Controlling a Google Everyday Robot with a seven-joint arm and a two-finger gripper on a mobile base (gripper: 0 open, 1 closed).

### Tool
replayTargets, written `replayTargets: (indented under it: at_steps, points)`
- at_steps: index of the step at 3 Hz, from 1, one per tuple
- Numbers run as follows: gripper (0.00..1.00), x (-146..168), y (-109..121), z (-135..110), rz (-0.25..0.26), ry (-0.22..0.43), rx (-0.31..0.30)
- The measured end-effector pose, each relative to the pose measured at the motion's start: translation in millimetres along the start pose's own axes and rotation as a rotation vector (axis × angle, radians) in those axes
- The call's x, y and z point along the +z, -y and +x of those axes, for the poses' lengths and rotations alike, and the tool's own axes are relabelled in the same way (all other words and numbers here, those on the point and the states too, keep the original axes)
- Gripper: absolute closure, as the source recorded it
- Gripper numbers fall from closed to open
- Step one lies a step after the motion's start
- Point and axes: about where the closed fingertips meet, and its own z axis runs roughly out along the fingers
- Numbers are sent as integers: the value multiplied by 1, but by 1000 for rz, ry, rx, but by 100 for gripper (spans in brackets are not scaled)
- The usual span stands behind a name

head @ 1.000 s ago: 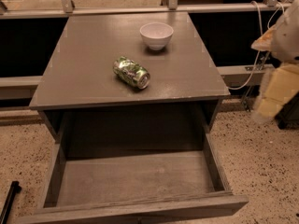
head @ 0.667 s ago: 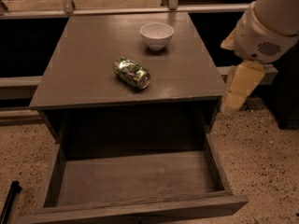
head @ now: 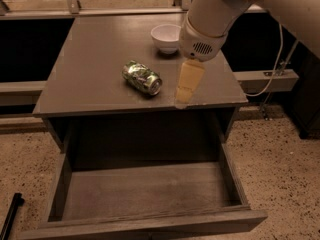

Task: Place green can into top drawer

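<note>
The green can (head: 142, 77) lies on its side on the cabinet top (head: 85, 69), near the middle, its silver end facing front right. The top drawer (head: 145, 191) is pulled out below the cabinet top and holds nothing. My gripper (head: 186, 87) hangs from the white arm (head: 210, 19) over the front right part of the cabinet top, just right of the can and not touching it. Only its pale yellow finger shows, pointing down.
A white bowl (head: 166, 37) stands at the back of the cabinet top, right of centre. A white cable (head: 272, 69) hangs at the right. A dark rod (head: 11, 215) lies on the speckled floor at lower left.
My arm has swung in from the right edge to over the cabinet top, ending next to the can. The can, bowl and drawer have not moved.
</note>
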Motion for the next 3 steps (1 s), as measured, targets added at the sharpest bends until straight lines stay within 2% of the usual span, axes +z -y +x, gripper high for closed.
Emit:
replayTargets:
  at_steps: [1,2,3]
  points:
    - [0,24,15,-47,-24,14,-2]
    - [0,65,30,-75,-52,26,44]
    - [0,89,40,-83,-56,35,97]
